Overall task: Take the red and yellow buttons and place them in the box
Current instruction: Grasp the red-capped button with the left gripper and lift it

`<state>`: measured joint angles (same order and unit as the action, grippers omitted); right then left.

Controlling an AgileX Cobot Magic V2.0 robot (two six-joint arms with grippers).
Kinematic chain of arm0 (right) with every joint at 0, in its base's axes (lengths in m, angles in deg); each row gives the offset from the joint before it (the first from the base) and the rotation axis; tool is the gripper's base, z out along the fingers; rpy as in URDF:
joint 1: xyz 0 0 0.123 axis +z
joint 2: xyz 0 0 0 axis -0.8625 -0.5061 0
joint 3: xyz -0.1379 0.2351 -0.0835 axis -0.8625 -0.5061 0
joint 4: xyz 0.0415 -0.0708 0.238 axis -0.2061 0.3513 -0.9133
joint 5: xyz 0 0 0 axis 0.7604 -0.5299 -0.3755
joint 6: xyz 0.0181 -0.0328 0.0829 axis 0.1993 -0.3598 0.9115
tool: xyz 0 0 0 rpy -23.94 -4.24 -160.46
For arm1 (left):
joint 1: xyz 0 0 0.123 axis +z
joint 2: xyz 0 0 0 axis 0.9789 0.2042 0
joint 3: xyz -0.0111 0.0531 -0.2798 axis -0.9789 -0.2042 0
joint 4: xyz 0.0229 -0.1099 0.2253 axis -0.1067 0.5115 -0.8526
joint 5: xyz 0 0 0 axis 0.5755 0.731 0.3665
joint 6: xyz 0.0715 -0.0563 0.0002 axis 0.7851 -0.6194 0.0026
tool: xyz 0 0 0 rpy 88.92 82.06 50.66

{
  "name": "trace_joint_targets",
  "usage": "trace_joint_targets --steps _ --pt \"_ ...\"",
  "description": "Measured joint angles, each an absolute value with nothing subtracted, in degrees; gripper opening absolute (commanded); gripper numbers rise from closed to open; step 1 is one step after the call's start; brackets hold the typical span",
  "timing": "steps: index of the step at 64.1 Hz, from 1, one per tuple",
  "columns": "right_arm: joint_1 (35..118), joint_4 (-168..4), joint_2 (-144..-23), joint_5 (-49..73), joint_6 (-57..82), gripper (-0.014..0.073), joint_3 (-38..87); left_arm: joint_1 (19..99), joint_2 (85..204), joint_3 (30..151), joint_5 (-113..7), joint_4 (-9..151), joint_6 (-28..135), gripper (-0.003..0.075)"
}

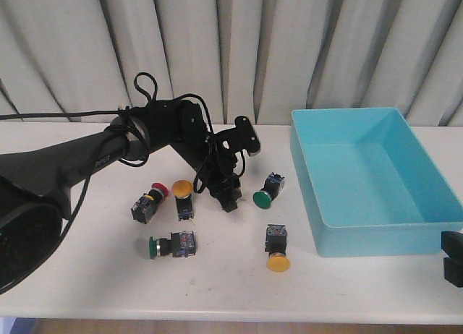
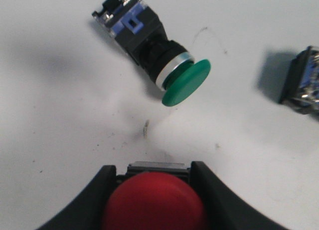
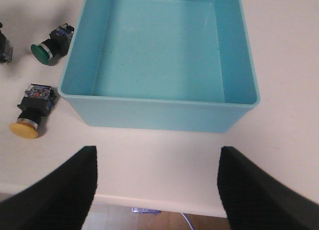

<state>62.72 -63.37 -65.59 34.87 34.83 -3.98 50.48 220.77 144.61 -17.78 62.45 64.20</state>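
My left gripper (image 1: 227,194) is shut on a red button (image 2: 154,204); its red cap fills the gap between the two black fingers (image 2: 97,190). The gripper is low over the table beside a green-capped switch (image 1: 265,193), also in the left wrist view (image 2: 164,65). A second red button (image 1: 150,200) and a yellow button (image 1: 183,197) lie left of the gripper. Another yellow button (image 1: 277,251) lies near the box's front left corner and shows in the right wrist view (image 3: 31,114). The turquoise box (image 1: 362,240) is at the right, empty (image 3: 159,113). My right gripper (image 3: 157,185) is open and empty, near the table's front edge (image 1: 453,257).
A second green-capped switch (image 1: 170,245) lies front left. A black switch body (image 2: 301,83) sits at the edge of the left wrist view. The left arm's cables (image 1: 148,88) loop above the table. Grey curtains hang behind.
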Motion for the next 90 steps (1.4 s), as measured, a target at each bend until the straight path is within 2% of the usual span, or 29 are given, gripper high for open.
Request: trace_joint_targets --steps 16,35,44,58,69,78,90 --pt "62.7 -63.4 -65.6 35.0 34.8 0.0482 -4.0 50.5 212.7 144.6 -14.3 58.9 55.2 0.0199" --pt "62.7 -63.4 -65.6 35.2 34.8 0.0482 -4.0 50.5 199.8 142.1 -12.5 50.8 35.0 0.0199" --pt "62.7 -63.4 -65.6 35.2 34.8 0.0482 -4.0 50.5 190.5 133.0 -15.4 50.2 32.6 0.0199" --pt "62.7 -63.4 -65.6 35.2 34.8 0.0482 -4.0 50.5 175.3 112.1 -24.2 50.3 32.5 0.0199" --pt "62.7 -63.4 -65.6 35.2 34.8 0.0482 -4.0 50.5 167.5 98.4 -30.7 51.2 32.5 0.0199" --pt "62.7 -63.4 -65.6 35.2 34.8 0.0482 -4.0 50.5 164.7 91.6 -36.3 52.5 32.5 0.0199" --pt "62.7 -63.6 -66.8 35.3 34.5 0.0484 -4.0 48.3 164.6 89.8 -37.3 54.9 40.2 0.0199"
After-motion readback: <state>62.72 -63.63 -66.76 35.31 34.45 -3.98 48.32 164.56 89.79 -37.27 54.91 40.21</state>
